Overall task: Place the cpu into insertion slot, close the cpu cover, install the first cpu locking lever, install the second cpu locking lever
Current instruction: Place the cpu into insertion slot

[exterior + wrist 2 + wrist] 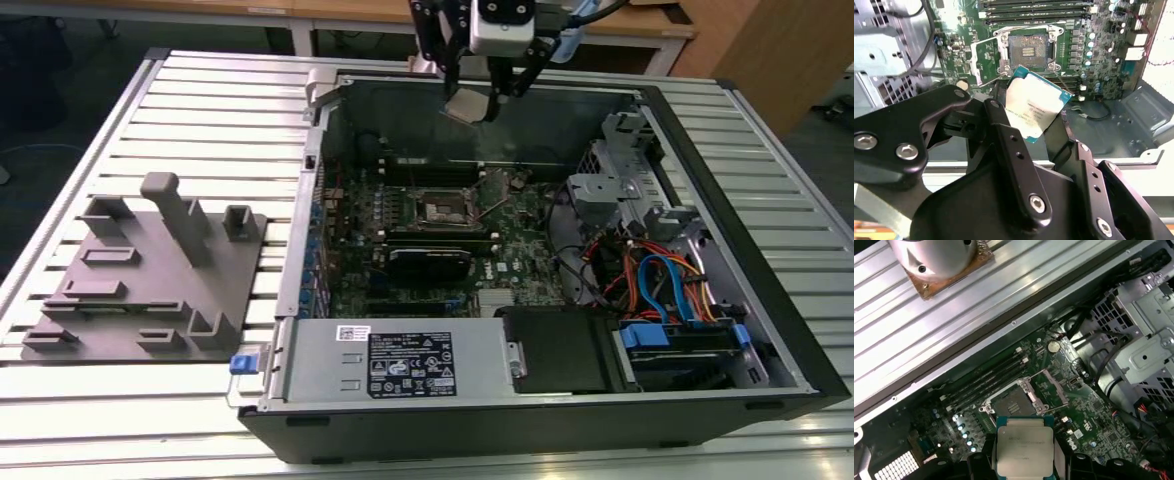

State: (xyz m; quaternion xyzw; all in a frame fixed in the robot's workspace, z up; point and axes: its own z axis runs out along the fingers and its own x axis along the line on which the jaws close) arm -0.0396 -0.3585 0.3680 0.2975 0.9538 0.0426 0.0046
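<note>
Here's the black gripper [481, 98], up high over the far wall of the open black and grey computer case [534, 435], which lies on a slatted aluminium surface [200, 90]. Its fingers [1004, 135] are clenched on the cpu [469, 105], a small flat square chip with a silvery-grey metal top and a thin teal-green border. It is pinched on two opposite edges and held tilted in the air, well clear of the board.

Below it on the green motherboard [400, 240] waits the insertion slot [1028, 50], a small square black socket with a metal rim. Its dark centre is bare, with a patch of gold contacts in the middle. The cpu cover [985, 62], a thin silvery frame plate with a window, is swung open at one side of the slot, and green board shows through the window.

Now the hard parts. In the second wrist view one finger covers an edge of the cpu [1036, 107]. In the first wrist view the cpu [1025, 450] is cut off at the picture's edge, with the fingers [1069, 467] dark on either side. In the exterior view I can't make out the cover against the socket [442, 206].

As for writing, the cpu's top carries several lines of fine dark print. The grey metal power-supply box [320, 375] at the near wall has a black and white label [411, 365] dense with text and symbols. On the exterior view's left sits a grey moulded fixture plate [147, 280]
</note>
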